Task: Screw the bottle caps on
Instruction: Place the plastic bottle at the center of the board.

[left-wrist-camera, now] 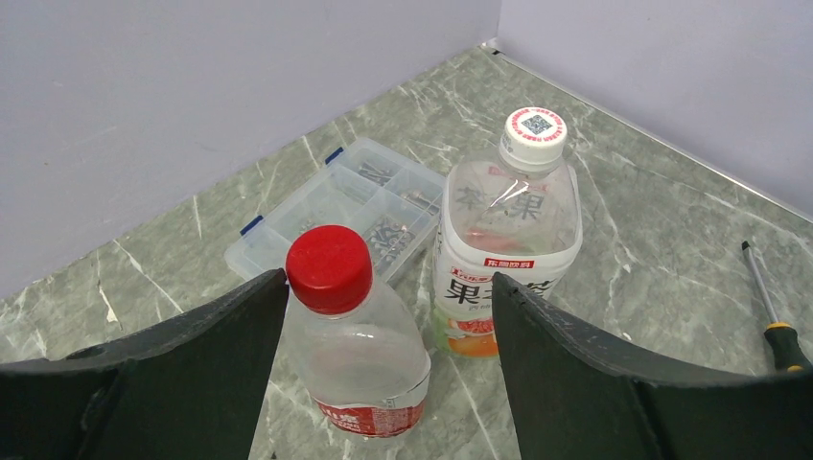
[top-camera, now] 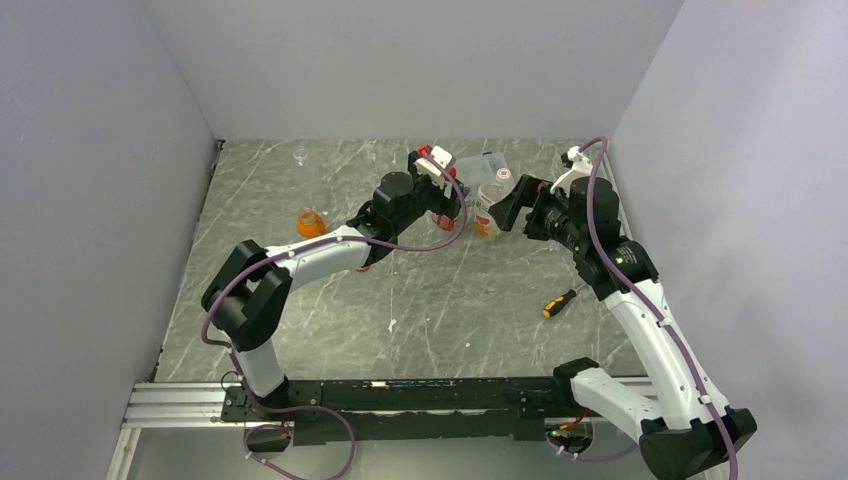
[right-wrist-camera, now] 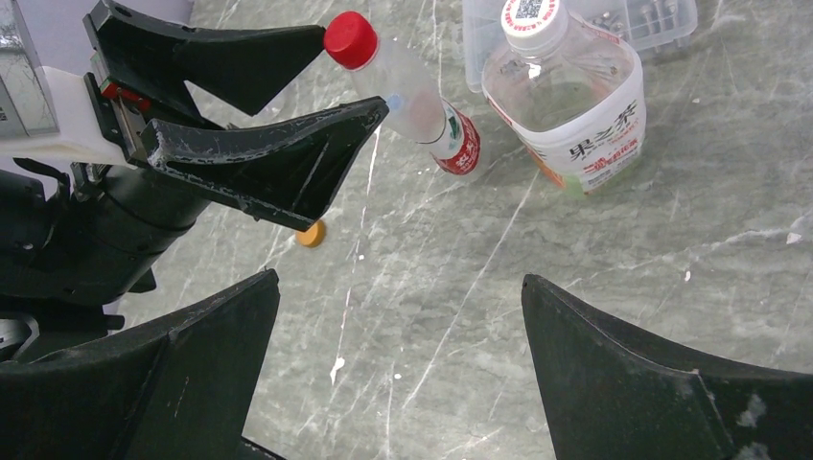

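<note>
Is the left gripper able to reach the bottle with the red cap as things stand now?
Probably yes: the left gripper is open, its fingers either side of the red-capped bottle, with nothing between.

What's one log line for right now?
left gripper: jaws open, flanking red-capped clear plastic bottle | right gripper: jaws open, empty | round orange plastic cap: loose on grey marble tabletop
</note>
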You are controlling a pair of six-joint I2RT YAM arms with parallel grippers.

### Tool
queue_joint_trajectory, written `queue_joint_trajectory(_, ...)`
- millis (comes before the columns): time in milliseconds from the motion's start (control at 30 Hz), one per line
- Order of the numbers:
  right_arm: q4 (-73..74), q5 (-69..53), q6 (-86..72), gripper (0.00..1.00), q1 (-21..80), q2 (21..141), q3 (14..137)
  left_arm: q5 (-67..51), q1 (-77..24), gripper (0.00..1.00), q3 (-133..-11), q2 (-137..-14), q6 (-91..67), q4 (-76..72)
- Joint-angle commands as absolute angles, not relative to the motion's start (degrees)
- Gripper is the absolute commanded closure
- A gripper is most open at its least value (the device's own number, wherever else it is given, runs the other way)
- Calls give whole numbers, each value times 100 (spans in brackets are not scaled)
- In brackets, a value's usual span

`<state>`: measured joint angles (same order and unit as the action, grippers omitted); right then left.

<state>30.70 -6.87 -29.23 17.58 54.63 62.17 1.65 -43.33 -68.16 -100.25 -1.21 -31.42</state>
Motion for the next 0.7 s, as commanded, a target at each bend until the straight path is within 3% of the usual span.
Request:
queue_joint_trajectory(0,2814,-791,-2971,0,1731,5414,6205,244,-4362,17,-6856,-9791,-214,-3209)
queue_joint_trajectory(433,2804,-784,-2962,0,1731,5468,6214,380,-4359,16,-6711,-9336,-215,-2900)
queue_joint_trajectory(533,2786,-769,-2971,0,1731,5484,6218,435,-4358,9,-6609,-9055,-187,-2745)
queue_joint_trajectory(667,2793,-675,-2971,0,1740,5500,6263,657,-4355,6,-6580,-8599,-165,-2242)
